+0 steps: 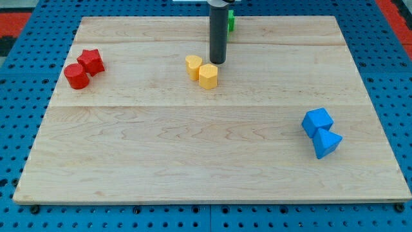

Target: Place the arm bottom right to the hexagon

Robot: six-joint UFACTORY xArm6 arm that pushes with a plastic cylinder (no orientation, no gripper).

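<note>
The yellow hexagon block (208, 76) lies on the wooden board (193, 148) a little above its middle. A second yellow block (193, 66), rounded and heart-like, touches it on its upper left. My tip (218, 62) rests on the board just up and to the right of the hexagon, a small gap away. The dark rod rises straight from there to the view's top edge.
A green block (230, 22) sits at the view's top, mostly hidden behind the rod. A red star block (91, 61) and a red cylinder (76, 77) touch at the left. A blue cube (317, 120) and a blue triangular block (327, 143) touch at the right.
</note>
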